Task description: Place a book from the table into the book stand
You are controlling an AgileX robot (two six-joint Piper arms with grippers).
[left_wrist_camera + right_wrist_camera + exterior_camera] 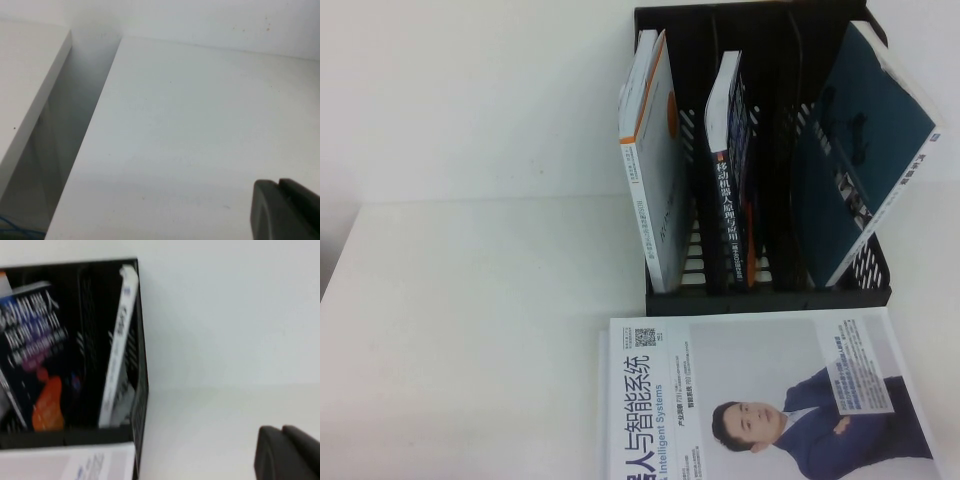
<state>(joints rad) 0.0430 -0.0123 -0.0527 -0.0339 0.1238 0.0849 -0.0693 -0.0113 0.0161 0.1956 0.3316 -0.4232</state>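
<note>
The book (865,150), dark teal back cover showing, stands tilted in the right-hand slot of the black book stand (770,298) at the back of the white table (470,330). In the right wrist view its white spine (117,350) leans against the book stand's end wall (141,370). Neither arm shows in the high view. My left gripper (279,186) is shut over bare table (190,125) with nothing in it. Shut and empty too, my right gripper (281,432) hovers over the table beside the stand's right end.
A white book with an orange edge (655,170) fills the stand's left slot and a dark book (730,170) the middle. A white book picturing a man in a blue suit (760,400) lies flat in front. A gap (65,135) runs along the table's left edge.
</note>
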